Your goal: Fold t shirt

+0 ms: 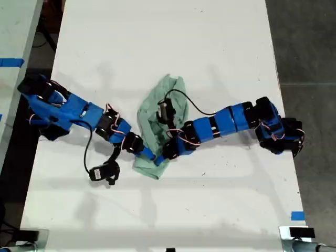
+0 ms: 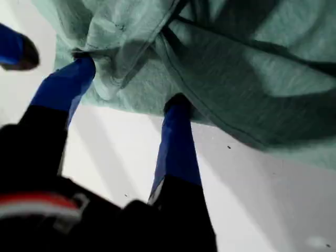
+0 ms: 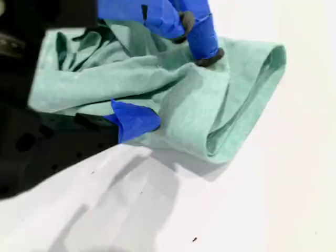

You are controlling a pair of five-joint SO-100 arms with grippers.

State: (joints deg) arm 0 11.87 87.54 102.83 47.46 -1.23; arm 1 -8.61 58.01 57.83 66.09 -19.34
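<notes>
The t shirt (image 1: 157, 113) is a plain, pale mint-green garment with no print. It lies crumpled in a loose, elongated heap near the middle of the white surface (image 1: 210, 52). In the exterior view it runs from a pointed upper end down to a narrower lower end, and it is creased and bunched along its length. Close up, the cloth (image 2: 252, 68) shows deep folds and a stitched hem line. One end (image 3: 247, 89) is doubled over into a rounded, open fold that rests on the surface.

My first tool (image 2: 128, 86) is released. Its two blue-taped fingers (image 2: 176, 142) stand well apart, with their tips at the edge of the shirt and a bunched fold between them.

Of my second tool (image 3: 126, 113), only one blue fingertip (image 3: 134, 121) shows clearly, lying on the cloth. It is released. The other tool's blue fingers appear beyond it on the shirt.

In the exterior view, two blue arms reach in from the exterior view's left and right. Their tips meet close together at the lower end of the shirt.
</notes>
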